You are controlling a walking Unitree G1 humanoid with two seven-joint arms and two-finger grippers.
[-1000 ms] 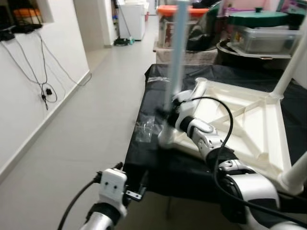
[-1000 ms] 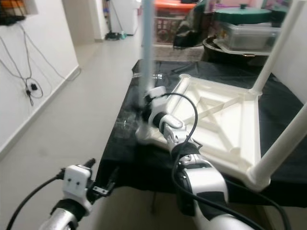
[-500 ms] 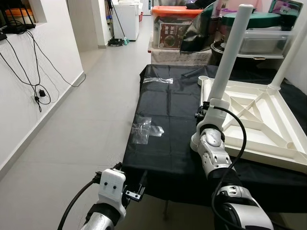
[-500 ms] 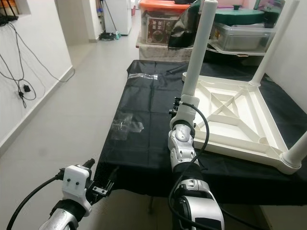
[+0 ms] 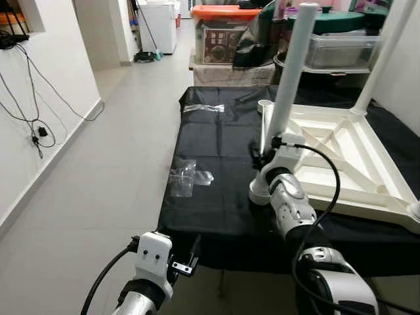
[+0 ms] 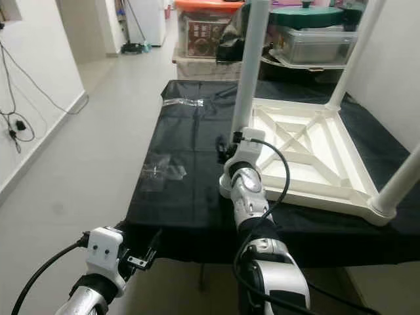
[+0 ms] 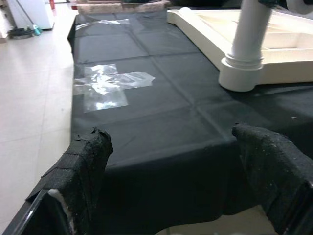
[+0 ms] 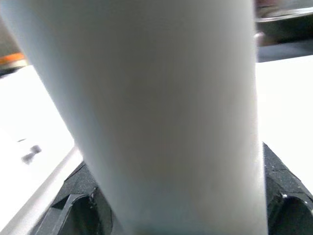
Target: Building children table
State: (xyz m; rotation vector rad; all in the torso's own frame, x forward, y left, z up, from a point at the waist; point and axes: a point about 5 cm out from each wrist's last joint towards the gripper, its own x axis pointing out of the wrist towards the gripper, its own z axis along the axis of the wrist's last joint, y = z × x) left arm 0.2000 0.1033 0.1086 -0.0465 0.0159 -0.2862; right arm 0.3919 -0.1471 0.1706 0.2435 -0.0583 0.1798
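The right gripper has its jaws clamped around the white table leg, standing upright at the near-left corner of the upturned white tabletop, which lies on the black-covered worktop. At 7 o'clock below the worktop's edge, the left gripper hangs, jaws spread apart.

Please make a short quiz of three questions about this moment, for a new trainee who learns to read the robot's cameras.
1. True or false: the white table top lies upside down on the black cloth.
2. Which gripper grasps the white leg: A left, B right?
3. What shiny thing lies flat on the cloth near the left gripper?

Key: 1 true. 2 B, the right gripper. 3 clear tape.
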